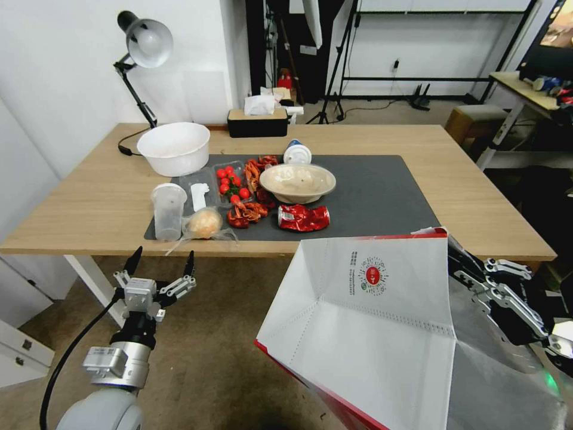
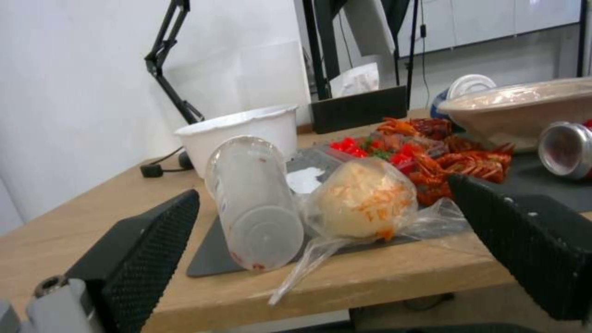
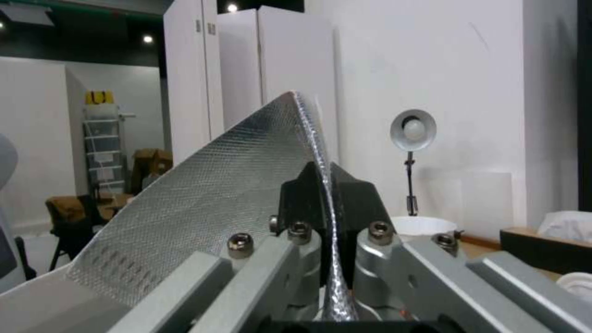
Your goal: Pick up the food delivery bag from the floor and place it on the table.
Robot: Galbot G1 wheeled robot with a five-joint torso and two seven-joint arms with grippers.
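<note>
Aloft, the food delivery bag [image 1: 370,322] is pinched at its foil rim by the right gripper [image 3: 325,203].
A round red logo [image 1: 372,275] is printed lower right; left gripper [image 1: 160,264] fingers are spread.

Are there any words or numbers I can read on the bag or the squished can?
None can be read.
Food delivery bag: a round red logo with small print beside it, too small to read.
Crushed red can: white markings, too crumpled and small to read.
</note>
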